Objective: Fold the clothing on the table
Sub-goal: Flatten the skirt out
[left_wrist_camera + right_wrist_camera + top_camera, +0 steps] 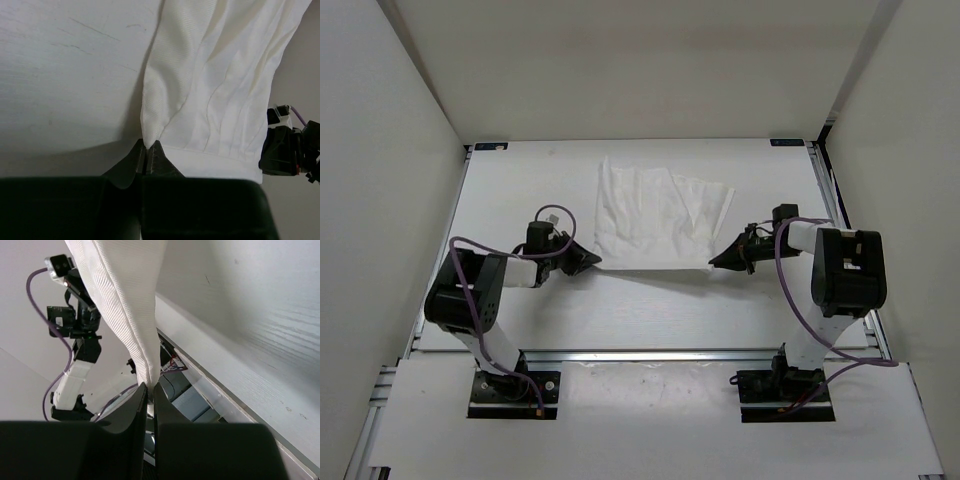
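Observation:
The clothing (655, 215) is a thin white creased garment spread over the back middle of the white table (520, 200). Its near edge is stretched in a straight line between my two grippers and casts a shadow beneath. My left gripper (592, 259) is shut on the clothing's near left corner; in the left wrist view the fabric (210, 80) runs up from the pinched tips (147, 146). My right gripper (715, 262) is shut on the near right corner, and in the right wrist view a bunched fold of cloth (132, 305) rises from between the closed fingers (148, 387).
White walls enclose the table on the left, back and right. Aluminium rails (650, 354) run along the near edge, with both arm bases (515, 385) (785, 385) bolted there. Purple cables loop off each arm.

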Motion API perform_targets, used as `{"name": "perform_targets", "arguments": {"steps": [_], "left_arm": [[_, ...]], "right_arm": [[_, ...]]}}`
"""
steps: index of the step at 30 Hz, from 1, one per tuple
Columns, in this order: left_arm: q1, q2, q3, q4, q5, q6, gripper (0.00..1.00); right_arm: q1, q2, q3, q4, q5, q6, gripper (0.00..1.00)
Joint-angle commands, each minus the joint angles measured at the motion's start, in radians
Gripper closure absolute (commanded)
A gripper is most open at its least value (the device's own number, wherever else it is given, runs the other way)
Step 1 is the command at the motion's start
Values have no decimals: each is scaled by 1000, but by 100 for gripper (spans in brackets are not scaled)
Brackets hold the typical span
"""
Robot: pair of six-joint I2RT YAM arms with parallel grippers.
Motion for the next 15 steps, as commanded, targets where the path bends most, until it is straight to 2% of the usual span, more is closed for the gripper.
{"name": "perform_targets", "arguments": {"steps": [1, 5, 10, 13, 15], "left_arm": [[60, -132, 71, -247, -86, 163, 100], [139, -183, 86, -280, -5, 163, 100], [139, -197, 167, -318, 61, 160, 100], [137, -148, 295, -344, 66, 192, 100], [142, -76, 439, -358, 70, 206, 100]], "right_arm": [[-42, -43, 32, -19, 5, -29, 100], [-38, -43, 55, -33, 40, -45, 100], [-13, -29, 152, -55, 122, -51, 100], [-16, -1, 265, -47, 157, -51, 100], [-15, 58, 458, -108, 233, -86, 100]]}}
